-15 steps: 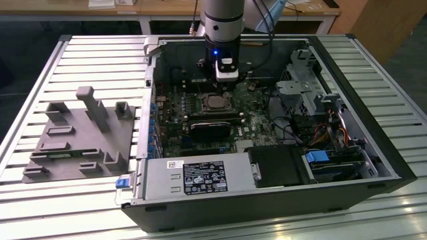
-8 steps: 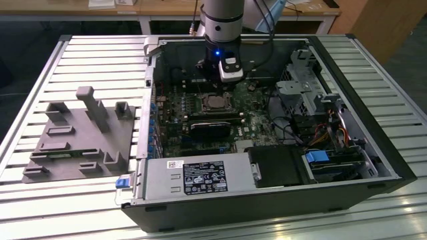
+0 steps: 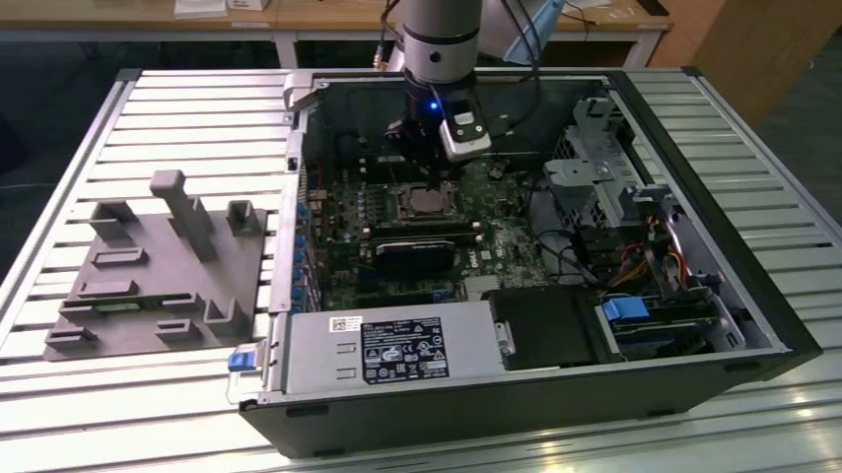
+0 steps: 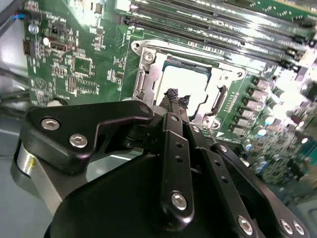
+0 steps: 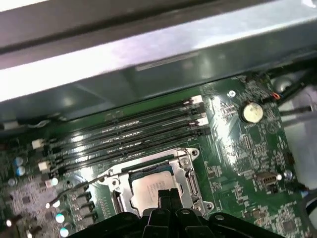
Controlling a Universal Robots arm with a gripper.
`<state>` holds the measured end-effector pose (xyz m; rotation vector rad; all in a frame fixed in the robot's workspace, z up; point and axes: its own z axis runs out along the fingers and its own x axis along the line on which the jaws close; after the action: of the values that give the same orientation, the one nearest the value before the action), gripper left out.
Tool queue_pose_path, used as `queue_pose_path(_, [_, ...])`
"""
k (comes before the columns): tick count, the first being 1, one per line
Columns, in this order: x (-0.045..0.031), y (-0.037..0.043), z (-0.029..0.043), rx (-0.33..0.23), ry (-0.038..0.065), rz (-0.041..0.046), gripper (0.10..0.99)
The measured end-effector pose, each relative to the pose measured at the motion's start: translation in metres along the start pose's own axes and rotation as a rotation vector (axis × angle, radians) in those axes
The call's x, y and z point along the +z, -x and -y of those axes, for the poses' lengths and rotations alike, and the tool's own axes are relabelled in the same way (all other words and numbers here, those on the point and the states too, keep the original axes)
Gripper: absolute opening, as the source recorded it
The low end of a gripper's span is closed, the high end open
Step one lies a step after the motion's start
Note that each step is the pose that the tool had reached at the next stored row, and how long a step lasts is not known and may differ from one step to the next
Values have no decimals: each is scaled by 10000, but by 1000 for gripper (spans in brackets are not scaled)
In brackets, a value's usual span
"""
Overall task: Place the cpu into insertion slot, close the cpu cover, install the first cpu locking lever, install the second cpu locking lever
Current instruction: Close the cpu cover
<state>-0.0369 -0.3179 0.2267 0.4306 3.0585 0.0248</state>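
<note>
Second wrist view: my claw (image 4: 178,97), pinched shut on nothing, hovers over the cpu (image 4: 190,83) seated in the insertion slot (image 4: 143,55), framed by the cpu cover (image 4: 153,74); shut, I judge, for pushing.

Arm (image 3: 439,39): silver-grey cyl. segment, dark band below, blue light (image 3: 432,101) at wrist. Silver-white cam box (image 3: 467,136) on side, dark cables (image 3: 385,34) alongside. Gripper (image 4: 178,96): matte blk rounded linkage plates w/ silver hex screws (image 4: 78,141); slim blk fingers (image 4: 171,101), rough-textured tips.
</note>
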Motion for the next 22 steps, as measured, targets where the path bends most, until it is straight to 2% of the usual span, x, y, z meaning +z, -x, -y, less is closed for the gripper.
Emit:
queue_pose_path(12, [11,-2,1,-2066,37,-26,102])
queue_pose_path(18, [11,-2,1,-2205,43,-29,102])
queue_pose_path(19, [12,-2,1,-2208,42,-46,102])
queue_pose_path(20, [13,-1,0,-2208,32,-108,102])
queue_pose_path(21, [13,1,0,-2206,16,-202,102])
queue_pose_path(22, [14,3,-1,-2204,-8,-330,102])
